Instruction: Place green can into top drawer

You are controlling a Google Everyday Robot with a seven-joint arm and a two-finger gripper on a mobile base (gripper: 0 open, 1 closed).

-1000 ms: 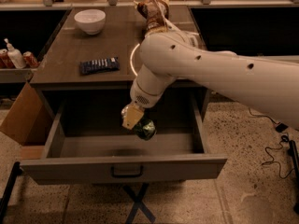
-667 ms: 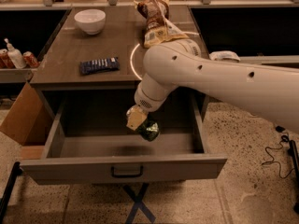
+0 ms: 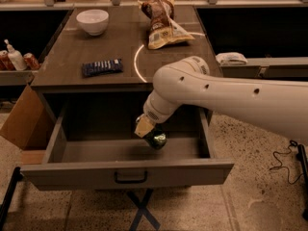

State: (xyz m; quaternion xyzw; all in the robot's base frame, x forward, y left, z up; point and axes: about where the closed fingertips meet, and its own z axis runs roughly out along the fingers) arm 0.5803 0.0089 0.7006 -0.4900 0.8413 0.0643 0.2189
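The end effector [image 3: 149, 132] hangs inside the open top drawer [image 3: 126, 169], below the counter's front edge and a little right of its middle. It appears to be closed on the green can [image 3: 157, 140], though the wrist hides most of the grasp. The can hangs tilted at its tip, low over the drawer floor and nearer the right wall than the left.

I judge the can to be light and rigid if full, with a thin wall that dents under a hard squeeze if empty. Its smooth metal skin is slippery, so the safest hold is across the middle of the body, not the silver rim. Set down tilted, it would likely roll.

The drawer is wide and shallow with a flat floor, and its bar handle [image 3: 131, 178] sits at the centre of the front panel. The white arm [image 3: 231, 95] reaches in past the counter's front right corner.

On the counter [image 3: 86, 44], a white bowl [image 3: 93, 21] stands near the back left corner. A snack bag [image 3: 162, 24] lies at the back edge, right of centre, and a dark packet [image 3: 101, 67] lies towards the front left.

A cardboard box [image 3: 23, 124] leans beside the left edge, above a speckled floor [image 3: 250, 196].
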